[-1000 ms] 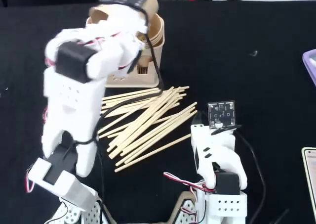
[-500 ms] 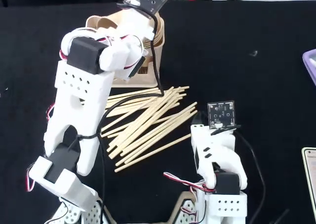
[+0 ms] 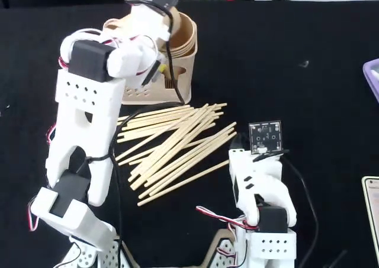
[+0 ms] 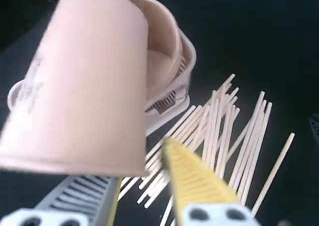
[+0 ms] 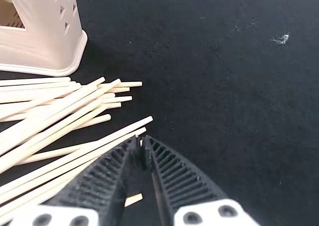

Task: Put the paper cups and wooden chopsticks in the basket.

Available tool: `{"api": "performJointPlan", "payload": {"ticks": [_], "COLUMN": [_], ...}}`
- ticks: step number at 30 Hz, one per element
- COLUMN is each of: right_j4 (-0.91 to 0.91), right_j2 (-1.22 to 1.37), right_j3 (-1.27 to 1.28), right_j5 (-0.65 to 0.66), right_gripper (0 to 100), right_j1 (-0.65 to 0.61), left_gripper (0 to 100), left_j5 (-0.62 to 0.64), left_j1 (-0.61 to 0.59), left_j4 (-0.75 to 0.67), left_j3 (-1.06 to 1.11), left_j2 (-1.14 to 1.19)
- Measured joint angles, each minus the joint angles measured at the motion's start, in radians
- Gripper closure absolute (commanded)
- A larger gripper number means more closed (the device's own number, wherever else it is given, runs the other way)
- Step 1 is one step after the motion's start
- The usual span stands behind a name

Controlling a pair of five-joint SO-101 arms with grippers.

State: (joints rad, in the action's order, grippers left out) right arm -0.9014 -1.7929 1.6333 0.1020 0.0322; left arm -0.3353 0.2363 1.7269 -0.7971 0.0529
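My left gripper (image 4: 142, 161) is opening at a tilted paper cup (image 4: 84, 86); its yellow finger (image 4: 192, 183) lies against the cup's wall near the rim. In the high view this arm hangs over the beige basket (image 3: 177, 89) at the back left, with the yellow finger (image 3: 161, 68) showing at the basket's front wall. More paper cups (image 3: 186, 34) sit nested in the basket (image 4: 169, 99). A loose pile of wooden chopsticks (image 3: 177, 141) lies on the black table in front of it. My right gripper (image 5: 139, 143) is shut and empty, low at the pile's right end (image 5: 60, 116).
The black table stretches bare to the right of the chopsticks. A purple object (image 3: 373, 78) and a pale card (image 3: 372, 209) sit at the right edge. The basket's corner (image 5: 45, 31) stands ahead of the right gripper.
The left arm swung over the basket with the cup, first right, then back left and lower. The right arm and the chopsticks have not moved.
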Motion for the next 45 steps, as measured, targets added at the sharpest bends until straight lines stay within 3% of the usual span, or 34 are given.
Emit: {"api": "performJointPlan", "payload": {"ticks": [8, 14, 19, 30, 36, 41, 45], "right_j4": [0.0, 0.0, 0.0, 0.0, 0.0, 0.0, 0.0], "right_j2": [0.0, 0.0, 0.0, 0.0, 0.0, 0.0, 0.0], "right_j3": [0.0, 0.0, 0.0, 0.0, 0.0, 0.0, 0.0], "right_j5": [0.0, 0.0, 0.0, 0.0, 0.0, 0.0, 0.0], "right_gripper": [98.4, 98.4, 98.4, 98.4, 98.4, 98.4, 98.4], "right_j1": [0.0, 0.0, 0.0, 0.0, 0.0, 0.0, 0.0], "left_gripper": [78, 78, 78, 78, 77, 71, 69], "left_j5": [0.009, 0.1, 0.107, 0.12, 0.204, 0.011, -0.029], "left_j1": [0.002, 0.002, -0.003, -0.164, -0.27, -0.269, -0.258], "left_j4": [-0.129, -0.236, -0.256, -0.236, -0.218, -0.112, -0.097], "left_j3": [0.0, 0.0, 0.002, -0.02, -0.02, -0.02, -0.02], "left_j2": [0.0, 0.0, 0.0, 0.002, 0.002, 0.002, 0.002]}}
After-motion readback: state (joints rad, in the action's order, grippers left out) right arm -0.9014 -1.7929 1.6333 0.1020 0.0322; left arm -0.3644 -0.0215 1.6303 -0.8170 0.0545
